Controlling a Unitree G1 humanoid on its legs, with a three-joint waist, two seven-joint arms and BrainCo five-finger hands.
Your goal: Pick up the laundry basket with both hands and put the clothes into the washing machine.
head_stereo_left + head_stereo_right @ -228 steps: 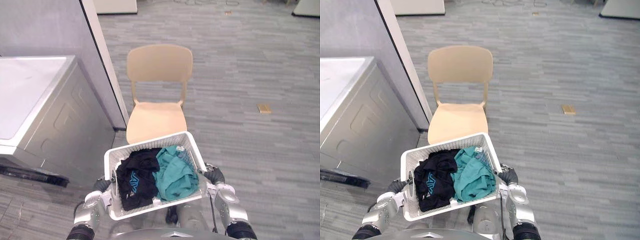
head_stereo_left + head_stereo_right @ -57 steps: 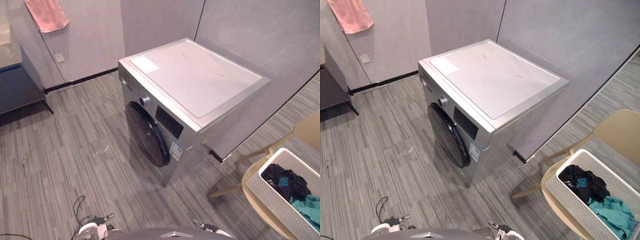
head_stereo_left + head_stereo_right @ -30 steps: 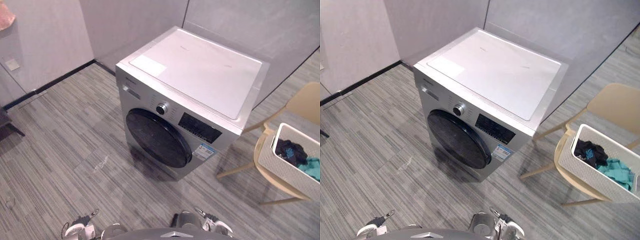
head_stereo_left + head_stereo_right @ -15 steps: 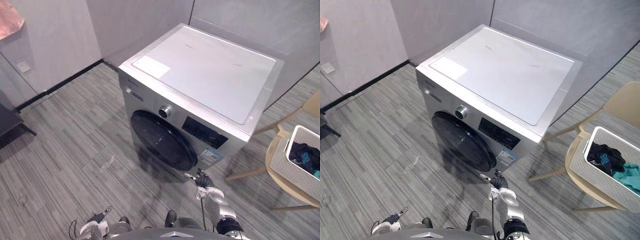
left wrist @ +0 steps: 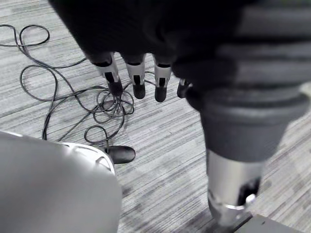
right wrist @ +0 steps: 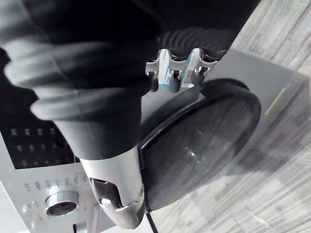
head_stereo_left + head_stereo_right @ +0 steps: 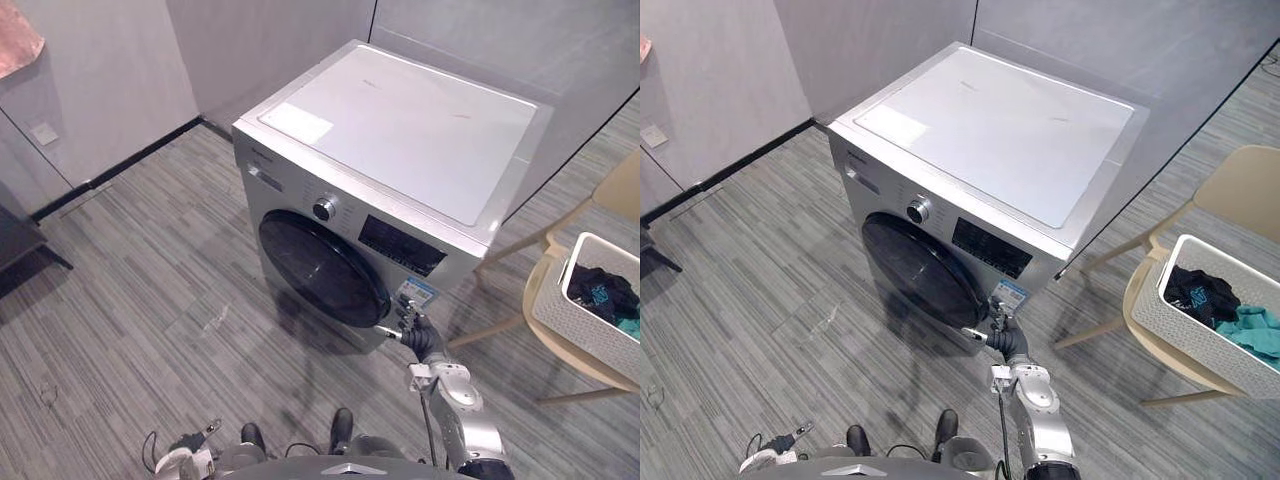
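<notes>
Your right hand [image 7: 422, 338], fingers curled empty, sits by the washing machine door [image 7: 320, 270]. Hook its rim; it looks rigid. Your left hand [image 5: 127, 29] hangs, fingers loose.

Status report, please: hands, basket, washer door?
Right hand at edge of washing machine door; door shut. Left hand open, hanging low. Laundry basket with clothes on chair.

Washing machine [image 7: 400, 150] is a silver front-loader with a white top. Its round dark door [image 7: 322, 268] is shut, and the door's lower edge is right by the robot's right hand [image 7: 420, 335]; can't tell if they touch. The white perforated laundry basket [image 7: 1185, 315] sits upright, well off to that hand's right. A black piece [image 7: 1202, 290] and a teal piece [image 7: 1252, 325] are bunched inside.
</notes>
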